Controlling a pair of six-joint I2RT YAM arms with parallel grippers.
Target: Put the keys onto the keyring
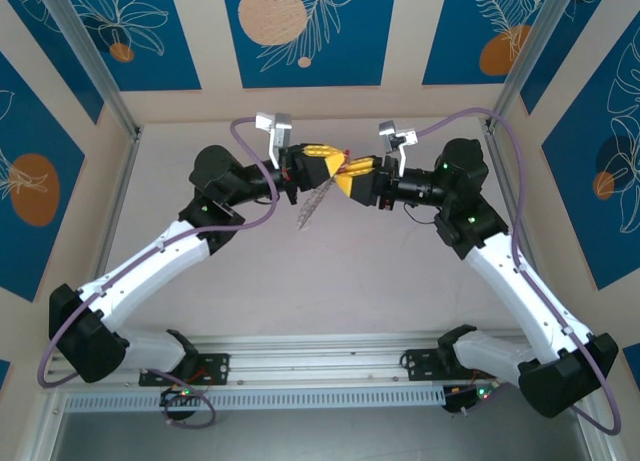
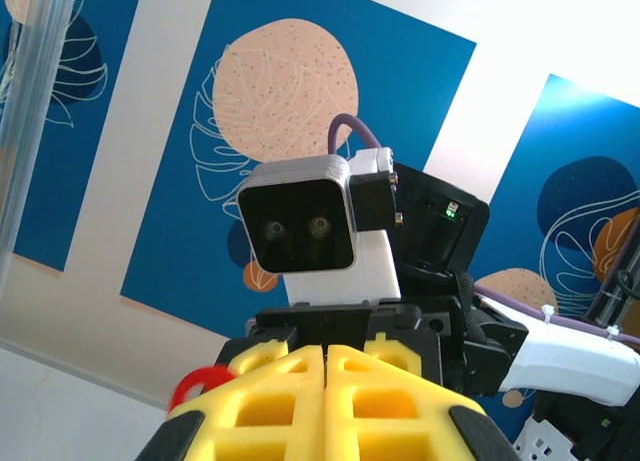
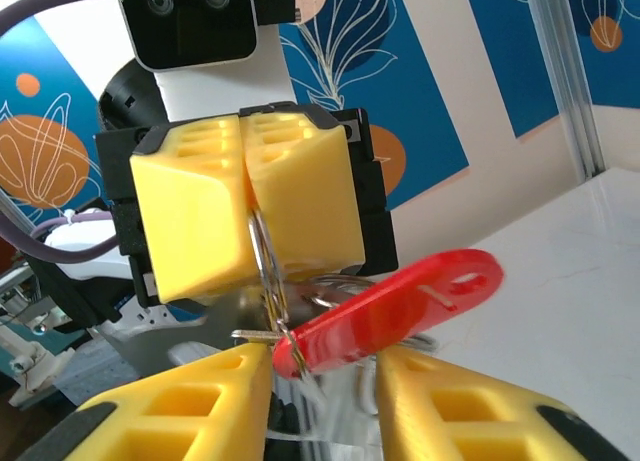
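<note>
Blue-patterned walls behind. Left tool (image 3: pixel 248 201) clamped on keyring (image 3: pixel 267 271), mostly hidden; right tool (image 3: pixel 322 366) apart beneath red key (image 3: pixel 400 301).

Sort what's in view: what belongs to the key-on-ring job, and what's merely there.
Job:
- red key
- keyring, pinched in the left gripper
- right gripper, below the key

Merely there:
- wall panels
- frame post
- table
</note>
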